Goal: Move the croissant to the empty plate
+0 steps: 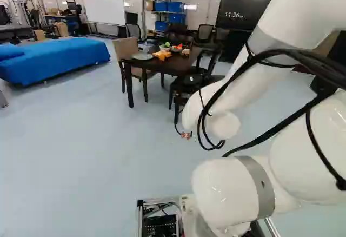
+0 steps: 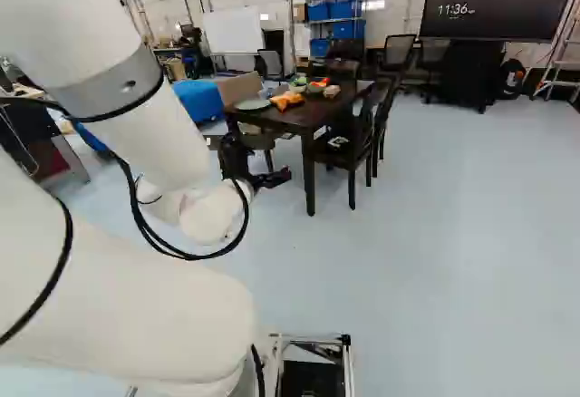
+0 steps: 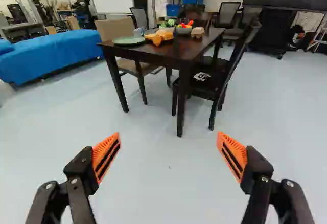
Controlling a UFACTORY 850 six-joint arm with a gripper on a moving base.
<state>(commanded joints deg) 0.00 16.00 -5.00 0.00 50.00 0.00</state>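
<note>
The croissant is not being made out with certainty; by judgement it is being sought at the orange-yellow item [image 3: 159,37], which is being borne by the table [image 3: 148,53] near its front edge; whether pastry or cloth is being shown there cannot be told. The item's long axis is not being resolved, so no grasp angle is being fixed from here. Just beside it, to the left, the green plate [image 3: 129,41] is being seen bare, and is being taken as the goal; behind the item and to its right, a bowl [image 3: 184,30] of coloured foods is being noted.

From the gripper [image 3: 168,135], the item is being sighted almost straight ahead, well apart and beyond the near table edge; the plate is being sighted slightly left of that line. The fingers are being held wide apart, orange pads [image 3: 106,157] facing inward; nothing is being gripped, and no contact is being shown.

Nothing is being carried to the plate; a forward approach by the base is being judged necessary before any reach; clearance from the dark chair [image 3: 217,82] at the table's right is being advised.
</note>
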